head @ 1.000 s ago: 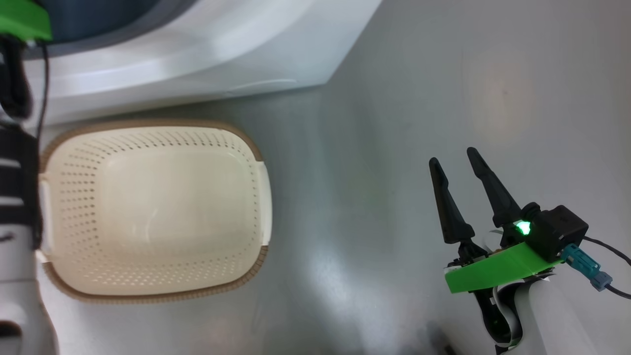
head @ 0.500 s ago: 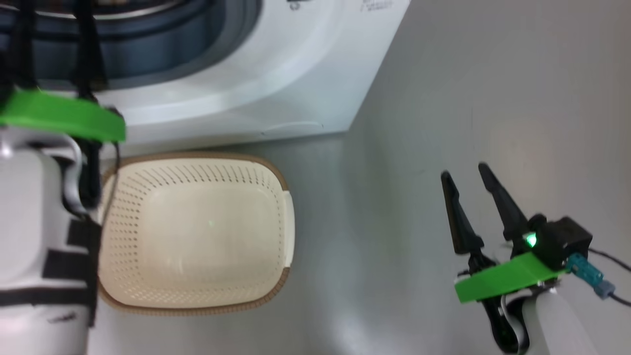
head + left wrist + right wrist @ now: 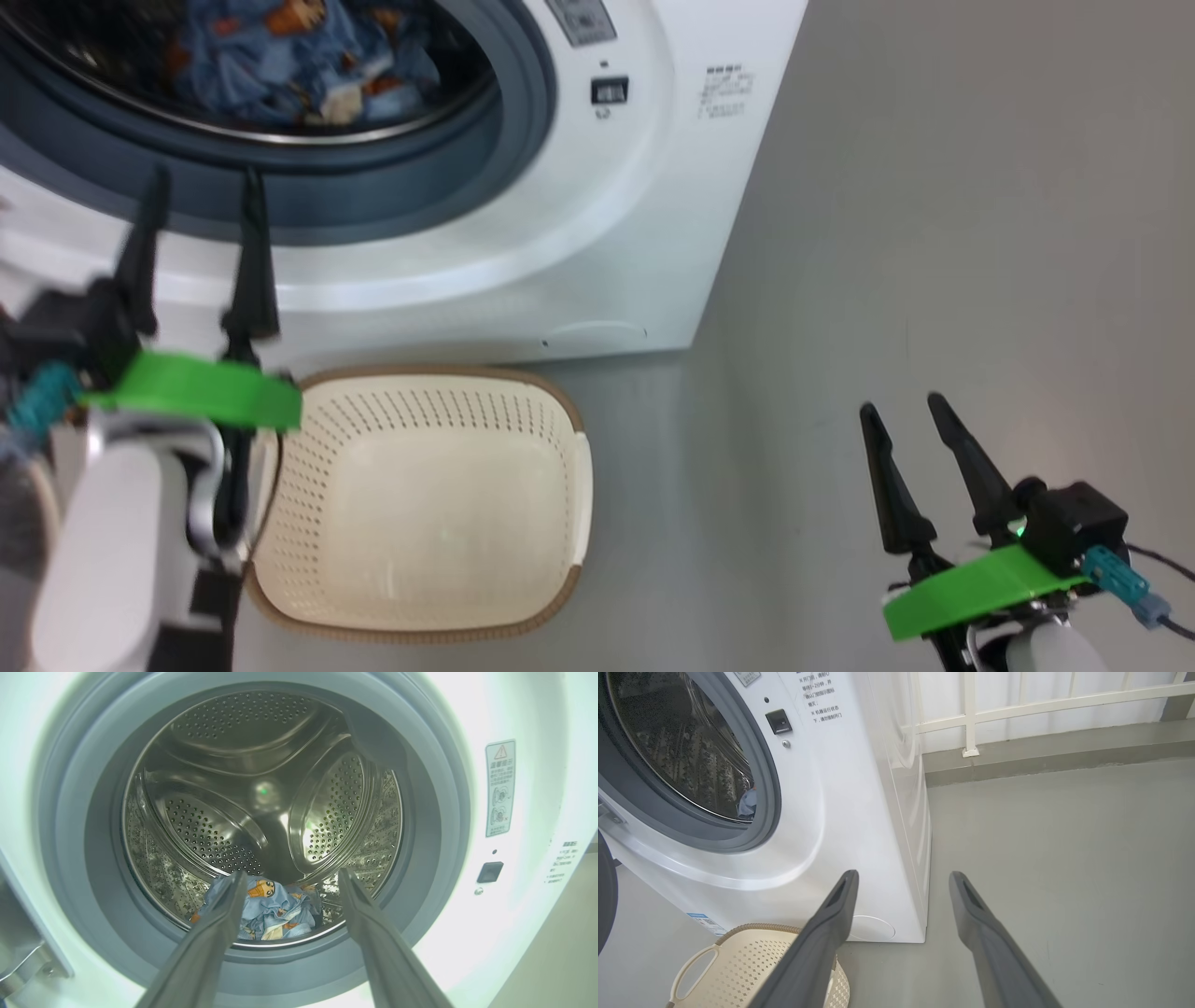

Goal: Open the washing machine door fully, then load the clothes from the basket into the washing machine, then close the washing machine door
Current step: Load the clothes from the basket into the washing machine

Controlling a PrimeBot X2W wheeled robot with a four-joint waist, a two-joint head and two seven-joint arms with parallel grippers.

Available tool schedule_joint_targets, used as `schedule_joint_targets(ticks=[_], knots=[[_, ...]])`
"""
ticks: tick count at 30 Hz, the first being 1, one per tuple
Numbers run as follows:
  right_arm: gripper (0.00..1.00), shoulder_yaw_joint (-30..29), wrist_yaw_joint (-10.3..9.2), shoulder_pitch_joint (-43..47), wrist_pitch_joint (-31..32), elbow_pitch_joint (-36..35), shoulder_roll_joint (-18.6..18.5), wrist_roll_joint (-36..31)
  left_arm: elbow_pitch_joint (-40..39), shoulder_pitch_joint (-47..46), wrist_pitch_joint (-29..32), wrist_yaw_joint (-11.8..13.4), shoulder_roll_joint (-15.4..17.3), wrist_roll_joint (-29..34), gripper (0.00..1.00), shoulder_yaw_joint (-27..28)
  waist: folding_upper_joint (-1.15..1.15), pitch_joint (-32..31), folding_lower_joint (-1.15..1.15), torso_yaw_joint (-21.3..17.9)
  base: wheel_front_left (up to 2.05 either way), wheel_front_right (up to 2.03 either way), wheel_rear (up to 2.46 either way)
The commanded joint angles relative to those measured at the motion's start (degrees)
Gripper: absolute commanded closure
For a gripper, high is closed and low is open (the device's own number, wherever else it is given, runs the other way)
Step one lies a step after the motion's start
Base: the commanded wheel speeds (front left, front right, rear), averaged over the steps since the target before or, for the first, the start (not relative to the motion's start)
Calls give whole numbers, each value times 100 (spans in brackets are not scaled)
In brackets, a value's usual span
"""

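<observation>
Your head camera has tilted up since a second ago, so the washing machine (image 3: 653, 187) now shows the clothes (image 3: 280, 56) inside its drum (image 3: 261, 788). The left gripper (image 3: 205, 177) fingers (image 3: 250, 261) stand wide apart, empty, before the drum. The right gripper (image 3: 902, 404) is likewise spread over the floor (image 3: 934, 187). The basket (image 3: 420, 523) sits empty near the machine. Your right wrist view adds a white railing (image 3: 971, 714).

The white front-loading washing machine (image 3: 653, 187) stands with its round mouth uncovered. The light-blue clothes (image 3: 271, 910), printed with orange-brown figures, lie crumpled at the bottom of its perforated steel drum. The cream, brown-rimmed basket (image 3: 420, 415) sits upright and empty on the floor just in front.
</observation>
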Motion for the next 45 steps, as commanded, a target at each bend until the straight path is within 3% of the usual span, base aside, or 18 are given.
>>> schedule_joint_targets(ticks=[1, 16, 23, 45], knots=[[0, 105, 10, 119, -28, -114, 5, -52, -219, 179, -30, -14, 162, 82, 0, 193, 0, -355, 0, 132, 0, 0, 0], [0, -72, 10, 712, -28, -195, 5, -83, -1085, 1901, -30, 40, -181, 288, 0, 613, 0, -1230, 0, 215, 0, 0, 0], [0, -53, 10, 777, -28, -298, 5, -124, -1542, 2546, -30, 121, -141, 709, 0, 675, 0, -1287, 0, 185, 0, 0, 0], [0, -58, 10, 828, -28, -440, 5, -351, -1712, 3578, -30, 382, -420, 609, 0, 709, 0, -1423, 0, 191, 0, 0, 0]])
